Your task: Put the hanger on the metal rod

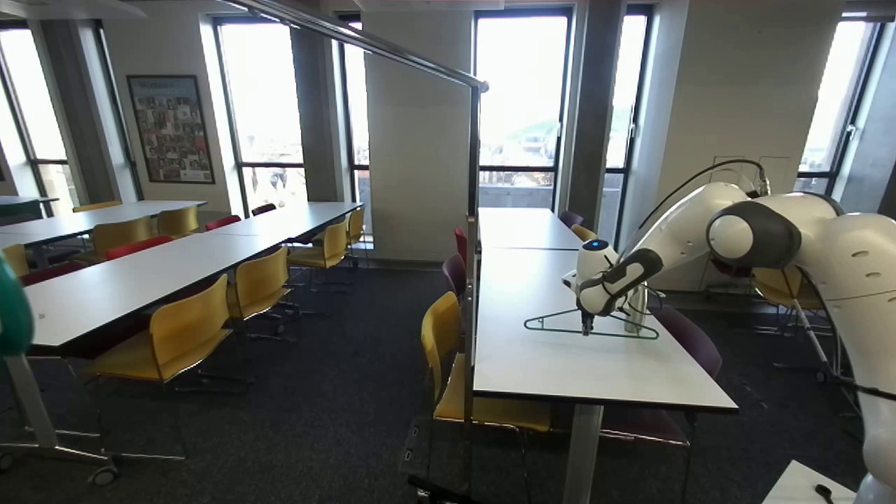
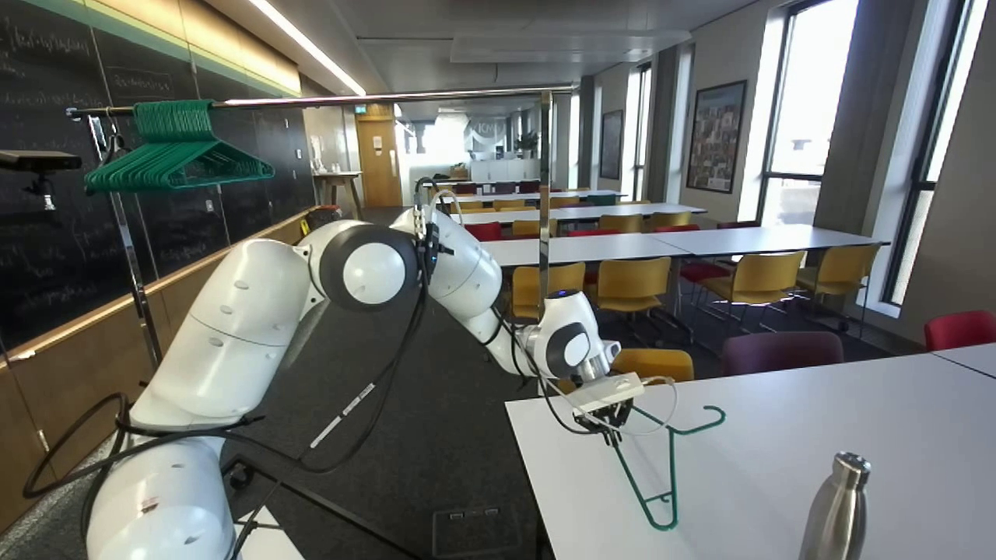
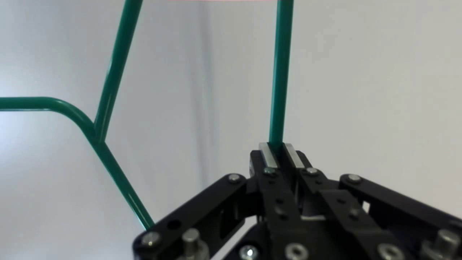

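Gripper (image 3: 280,155) clasps the hanger (image 3: 280,83) at the white table (image 1: 546,371)

The gripper's two fingers (image 3: 268,156) are closed on the hanger's long straight bar; in the wrist view we see the green wire run away from between them, with the hanger's hook off to the left. In an exterior view the hanger spreads roughly level at the near part of the white table, and we cannot make out whether it touches the surface or hangs just above it. In an exterior view we see the hook pointing right, while a steel bottle (image 2: 836,513) stands upright on the table, nearer and farther right. The metal rod (image 2: 436,96) runs high up and to the left of the hanger, well apart from it in both exterior views, and we find a bunch of green hangers (image 2: 179,167) hanging near its left end.
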`<state>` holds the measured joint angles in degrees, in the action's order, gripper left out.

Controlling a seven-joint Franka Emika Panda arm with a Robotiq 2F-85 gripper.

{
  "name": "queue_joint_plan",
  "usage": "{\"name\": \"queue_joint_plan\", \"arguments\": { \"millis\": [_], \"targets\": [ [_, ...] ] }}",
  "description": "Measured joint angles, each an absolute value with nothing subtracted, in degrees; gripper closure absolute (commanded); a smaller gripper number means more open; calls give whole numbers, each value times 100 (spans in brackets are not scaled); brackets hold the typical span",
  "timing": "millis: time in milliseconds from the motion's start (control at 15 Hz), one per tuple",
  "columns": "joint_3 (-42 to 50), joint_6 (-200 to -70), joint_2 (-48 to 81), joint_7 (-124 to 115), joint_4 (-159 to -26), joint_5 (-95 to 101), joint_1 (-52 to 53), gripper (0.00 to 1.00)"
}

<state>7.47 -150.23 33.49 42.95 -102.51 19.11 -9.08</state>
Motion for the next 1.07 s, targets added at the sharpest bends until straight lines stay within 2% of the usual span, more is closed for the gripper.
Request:
{"name": "queue_joint_plan", "arguments": {
  "millis": [400, 1067],
  "targets": [
    [1429, -15557, 2868, 2458, -10729, 4008, 81, 98],
    [1656, -15556, 1948, 651, -11303, 6271, 404, 98]
  ]
}}
